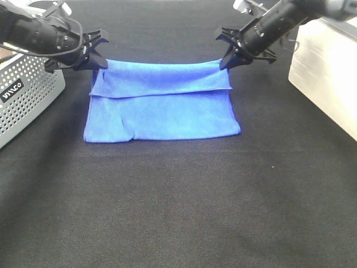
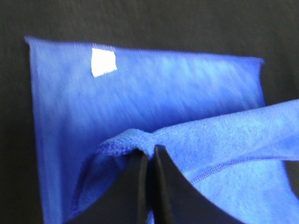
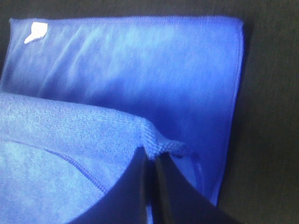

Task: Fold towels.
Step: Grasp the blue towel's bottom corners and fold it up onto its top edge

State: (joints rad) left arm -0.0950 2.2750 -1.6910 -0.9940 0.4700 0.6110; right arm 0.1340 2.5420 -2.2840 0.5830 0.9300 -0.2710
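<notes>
A royal-blue towel [image 1: 162, 109] lies on the black table, its near part lifted and carried back over the rest. My left gripper [image 1: 96, 60] is shut on the left end of the lifted part. My right gripper [image 1: 228, 60] is shut on the right end of the lifted part. Both hold the edge a little above the table. The small white tag shows on the flat lower layer in the left wrist view [image 2: 103, 61] and in the right wrist view [image 3: 35, 32].
A grey perforated basket [image 1: 25, 95] stands at the left edge, close to the left arm. A white box [image 1: 329, 67] stands at the right, near the right arm. Black cloth [image 1: 178, 212] covers the table in front of the towel.
</notes>
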